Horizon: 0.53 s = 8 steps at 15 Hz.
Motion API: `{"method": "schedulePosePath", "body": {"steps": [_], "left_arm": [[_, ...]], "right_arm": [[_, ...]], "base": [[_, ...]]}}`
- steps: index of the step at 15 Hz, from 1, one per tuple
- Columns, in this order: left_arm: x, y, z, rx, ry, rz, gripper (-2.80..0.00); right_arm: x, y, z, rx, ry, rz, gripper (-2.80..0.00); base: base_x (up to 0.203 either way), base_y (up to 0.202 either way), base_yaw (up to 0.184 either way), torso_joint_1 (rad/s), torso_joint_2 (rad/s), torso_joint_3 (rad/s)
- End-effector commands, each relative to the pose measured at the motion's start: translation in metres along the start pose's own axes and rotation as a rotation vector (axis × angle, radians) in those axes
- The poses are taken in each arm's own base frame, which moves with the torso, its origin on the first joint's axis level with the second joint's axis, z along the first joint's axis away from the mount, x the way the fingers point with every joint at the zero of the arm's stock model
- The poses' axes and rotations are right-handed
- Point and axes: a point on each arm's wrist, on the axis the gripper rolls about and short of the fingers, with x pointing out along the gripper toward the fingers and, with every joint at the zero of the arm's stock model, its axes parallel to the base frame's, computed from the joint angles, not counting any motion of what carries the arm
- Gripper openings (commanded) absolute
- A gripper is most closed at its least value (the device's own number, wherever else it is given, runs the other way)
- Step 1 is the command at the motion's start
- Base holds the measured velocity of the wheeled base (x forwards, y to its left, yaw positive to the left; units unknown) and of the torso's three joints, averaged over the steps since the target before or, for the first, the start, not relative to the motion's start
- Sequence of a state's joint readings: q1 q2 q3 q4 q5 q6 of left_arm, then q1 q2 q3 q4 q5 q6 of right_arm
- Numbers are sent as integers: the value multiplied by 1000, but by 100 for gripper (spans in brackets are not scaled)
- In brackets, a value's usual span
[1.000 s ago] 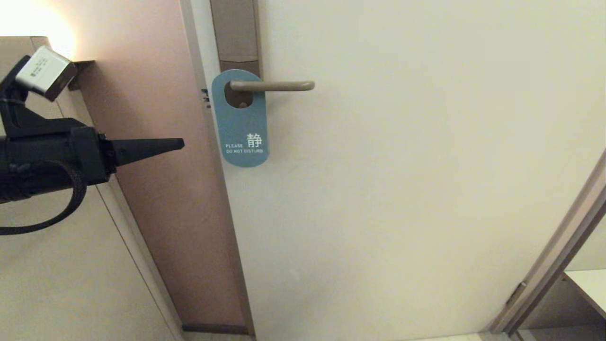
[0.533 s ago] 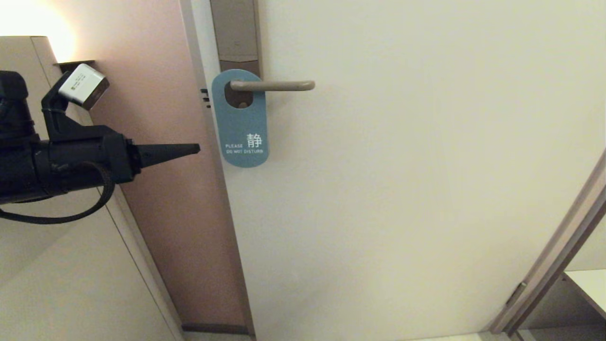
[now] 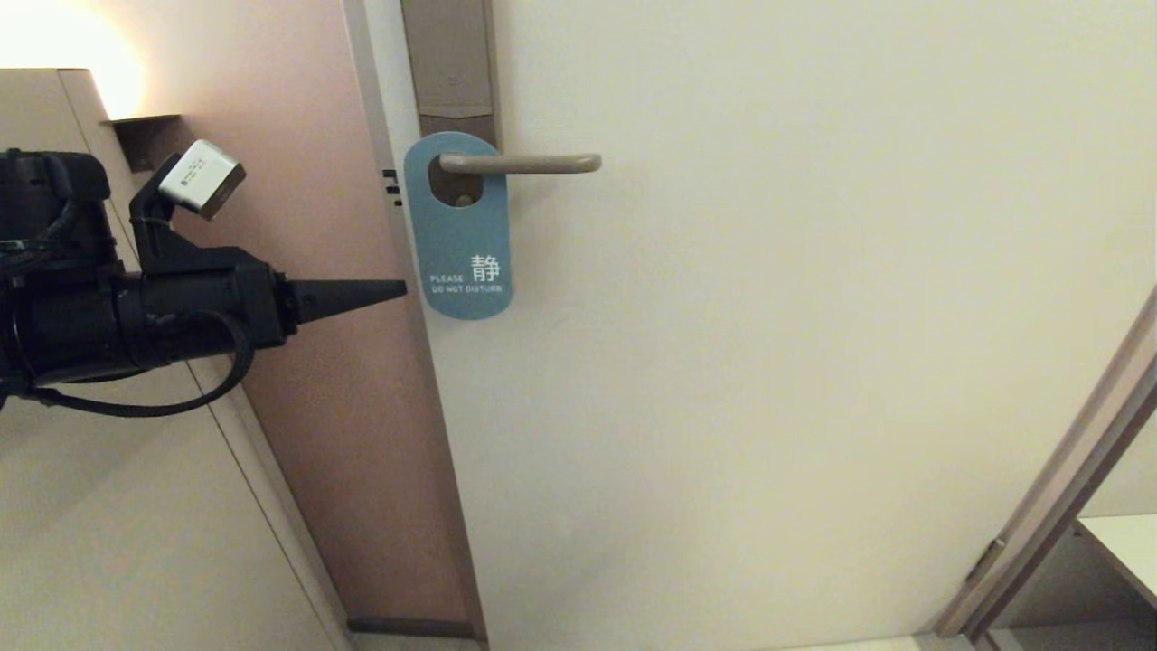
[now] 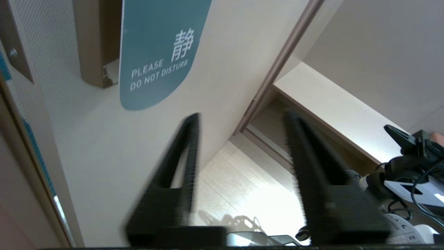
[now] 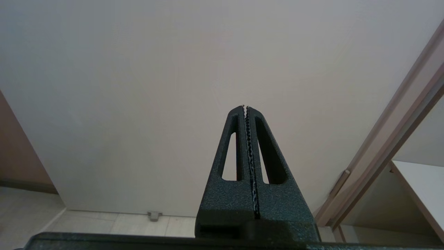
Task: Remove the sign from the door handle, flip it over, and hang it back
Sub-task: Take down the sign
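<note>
The sign (image 3: 459, 226) looks light, stiff and thin; the left claw (image 3: 398, 288), spread wide, should pinch its lower edge.

A cream door (image 3: 768, 362) fills most of the head view, with a pinkish wall (image 3: 298, 208) to its left and a pale cabinet panel (image 3: 117, 533) beside that. A lamp glow (image 3: 54, 41) lights the upper left corner. At lower right a frame (image 3: 1058, 497) (brownish, slanting) borders a white shelf (image 3: 1125, 547). Tiled floor (image 4: 239, 187) lies below.
</note>
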State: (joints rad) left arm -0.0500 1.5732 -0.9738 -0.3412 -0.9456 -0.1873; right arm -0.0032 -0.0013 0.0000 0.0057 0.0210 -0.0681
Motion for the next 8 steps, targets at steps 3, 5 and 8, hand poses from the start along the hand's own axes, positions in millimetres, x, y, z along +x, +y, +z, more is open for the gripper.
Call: {"method": "schedulePosePath", "body": {"steps": [3,5,8], "left_arm": [[9,15,3,36,-17,-67,0],[17,27,6,83,-39,-119,0],[22,32,8,107,-33,-203,0]], "right_arm": [[0,0,0,-1,2,1,-280],[0,0,0,-1,2,1,-280],[0,0,0,0,2,1,-280]], "base": [[0,0,0,0,0,0],[0,0,0,0,0,0],[0,0,0,0,0,0]]}}
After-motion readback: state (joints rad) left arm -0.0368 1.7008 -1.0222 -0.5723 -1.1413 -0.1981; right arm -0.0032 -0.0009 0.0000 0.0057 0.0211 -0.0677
